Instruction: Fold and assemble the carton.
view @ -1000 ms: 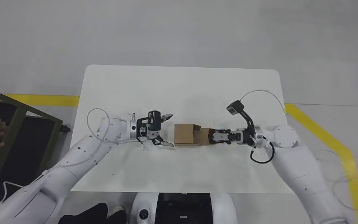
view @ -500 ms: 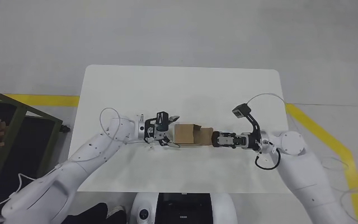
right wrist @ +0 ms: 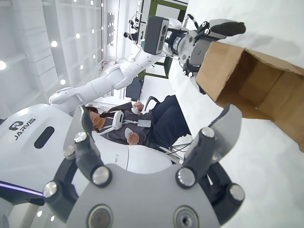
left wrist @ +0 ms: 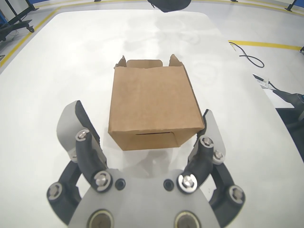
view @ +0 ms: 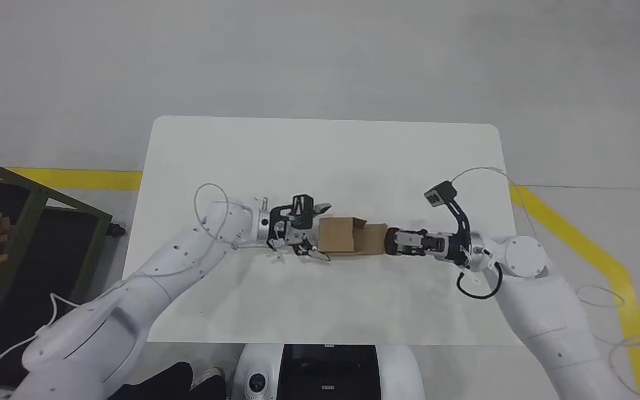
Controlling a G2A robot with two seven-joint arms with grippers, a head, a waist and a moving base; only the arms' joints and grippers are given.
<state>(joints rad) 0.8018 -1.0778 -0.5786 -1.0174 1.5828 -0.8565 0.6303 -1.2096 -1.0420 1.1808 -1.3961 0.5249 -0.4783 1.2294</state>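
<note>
carton [view: 345, 236]: brown cardboard, on its side near the middle of the white table [view: 400, 160] | left gripper [view: 312, 232]: spread wide at carton's 9 o'clock, closed end; right gripper [view: 390, 242]: spread, holding nothing, at 3 o'clock, open end | room: grey floor [view: 300, 60]; yellow tape [view: 80, 180]

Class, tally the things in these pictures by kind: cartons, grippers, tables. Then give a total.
carton: 1
grippers: 2, the left gripper and the right gripper
table: 1
Total: 4

One carton [view: 343, 236], two claws [view: 314, 232] [view: 388, 243], one table [view: 400, 160]
</note>
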